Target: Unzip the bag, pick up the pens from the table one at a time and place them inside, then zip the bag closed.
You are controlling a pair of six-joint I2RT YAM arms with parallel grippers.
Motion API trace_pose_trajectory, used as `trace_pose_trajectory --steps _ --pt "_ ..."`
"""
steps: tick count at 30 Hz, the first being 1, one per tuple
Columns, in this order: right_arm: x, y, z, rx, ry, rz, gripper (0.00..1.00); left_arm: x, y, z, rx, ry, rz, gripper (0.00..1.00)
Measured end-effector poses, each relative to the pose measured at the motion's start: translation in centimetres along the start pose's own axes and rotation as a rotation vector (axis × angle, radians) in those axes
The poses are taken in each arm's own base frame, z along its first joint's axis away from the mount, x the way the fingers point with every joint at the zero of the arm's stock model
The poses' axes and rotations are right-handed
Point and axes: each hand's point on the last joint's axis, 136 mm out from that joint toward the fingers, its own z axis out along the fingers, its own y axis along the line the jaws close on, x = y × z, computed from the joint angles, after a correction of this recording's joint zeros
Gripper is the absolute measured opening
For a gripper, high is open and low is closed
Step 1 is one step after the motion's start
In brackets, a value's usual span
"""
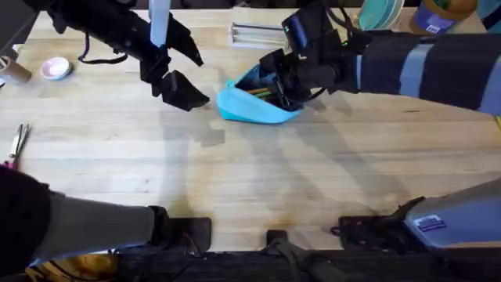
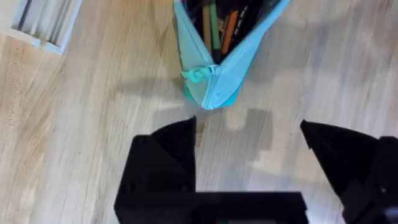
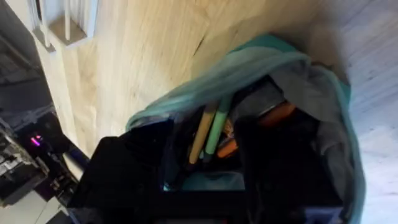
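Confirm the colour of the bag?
Light blue bag, clearest in the left wrist view.

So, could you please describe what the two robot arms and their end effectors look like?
Both arms are black with loose black cables along them. The left end effector has broad, wedge-shaped matte black fingers. The right end effector is likewise black and blocky. Near the bases, the links wear grey covers; the right one carries a small dark printed marking.

Overhead looks down; both wrists share the bag [image 2: 214, 56].
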Motion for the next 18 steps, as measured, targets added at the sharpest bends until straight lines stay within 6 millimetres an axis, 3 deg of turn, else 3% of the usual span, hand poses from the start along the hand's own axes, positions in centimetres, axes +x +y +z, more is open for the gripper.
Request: trace_pose_trajectory --steps 2,5,6,18 --pt "0.0 0.2 0.0 -0.006 0.018 -0.002 0.689 0.0 0.0 0.0 0.0 0.0 0.0 0.994" --pt "0.0 1.1 -0.4 -0.03 0.05 -0.022 0.963 0.0 0.0 0.0 0.0 0.0 0.0 0.993" --pt "0.0 1.1 -0.5 -0.031 0.058 -0.028 0.987 0.0 0.0 0.0 0.0 0.0 0.0 0.993" --pt "0.4 2.2 -2.7 -0.078 0.096 -0.148 0.996 0.0 0.0 0.0 0.0 0.0 0.0 0.993"
